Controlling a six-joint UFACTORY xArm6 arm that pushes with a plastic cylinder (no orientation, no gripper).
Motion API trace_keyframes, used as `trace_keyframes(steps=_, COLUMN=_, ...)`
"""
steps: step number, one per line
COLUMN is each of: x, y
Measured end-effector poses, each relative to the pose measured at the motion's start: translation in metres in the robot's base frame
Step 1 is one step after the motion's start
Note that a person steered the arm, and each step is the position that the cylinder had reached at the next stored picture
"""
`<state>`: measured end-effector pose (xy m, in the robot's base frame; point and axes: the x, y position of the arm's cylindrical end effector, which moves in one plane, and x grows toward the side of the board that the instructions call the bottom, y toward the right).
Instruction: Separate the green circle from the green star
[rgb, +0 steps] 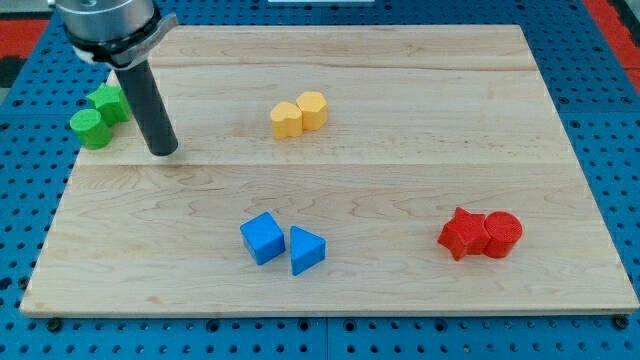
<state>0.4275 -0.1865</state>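
At the view's upper left, you had my tip resting on the wooden board, just right of the green circle and green star, which touched each other at the board's left edge; the rod was bare, pinching nothing; elsewhere lay two yellow blocks together, a blue cube beside a blue triangle, and a red star against a red circle.

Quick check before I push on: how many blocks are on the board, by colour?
Green: 2, the green circle and the green star, touching at the view's left edge, left of my tip
Yellow: 2
Blue: 2
Red: 2
Total: 8
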Motion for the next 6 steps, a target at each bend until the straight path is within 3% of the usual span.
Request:
trace_keyframes(steps=1, x=0.0, y=0.0)
trace_keyframes(steps=3, x=0.055, y=-0.029)
trace_keyframes(steps=5, x=0.088, y=-0.118)
trace_keyframes(steps=6, x=0.04, y=-0.117)
